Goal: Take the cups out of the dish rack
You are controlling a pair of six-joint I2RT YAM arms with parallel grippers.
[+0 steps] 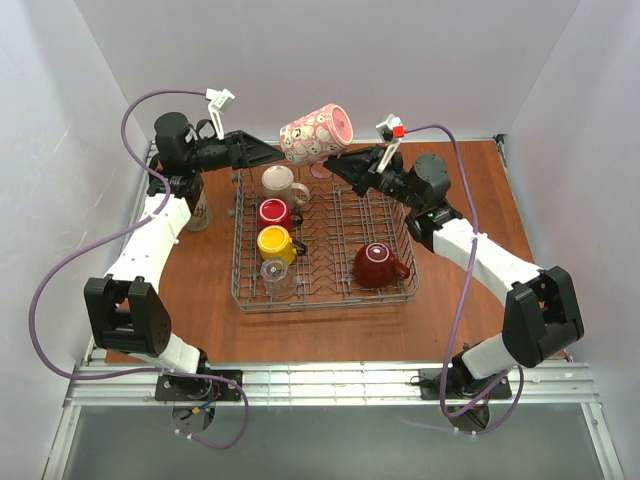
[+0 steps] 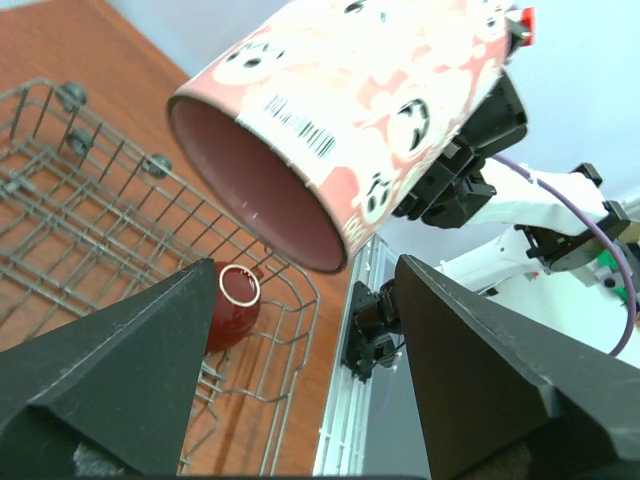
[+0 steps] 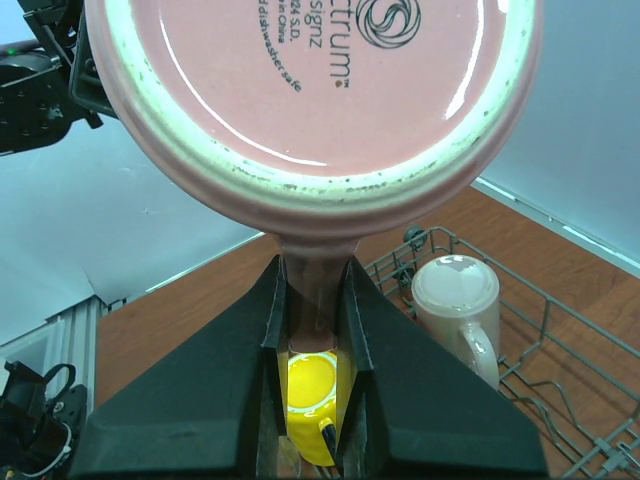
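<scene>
A pink patterned cup (image 1: 316,133) hangs tilted in the air above the far edge of the dish rack (image 1: 325,296). My right gripper (image 1: 338,166) is shut on its handle (image 3: 313,270), with the cup's base (image 3: 310,100) filling the right wrist view. My left gripper (image 2: 310,300) stands open just short of the cup's mouth (image 2: 255,185), and its fingers (image 2: 120,370) do not touch it. In the rack stand a cream cup (image 1: 278,182), a red cup (image 1: 272,212), a yellow cup (image 1: 275,242), a clear glass (image 1: 277,275) and a dark red cup (image 1: 378,265).
A beige cup (image 1: 200,210) stands on the brown table (image 1: 470,190) left of the rack, beside my left arm. White walls close in the back and both sides. A metal rail (image 1: 330,380) runs along the near edge.
</scene>
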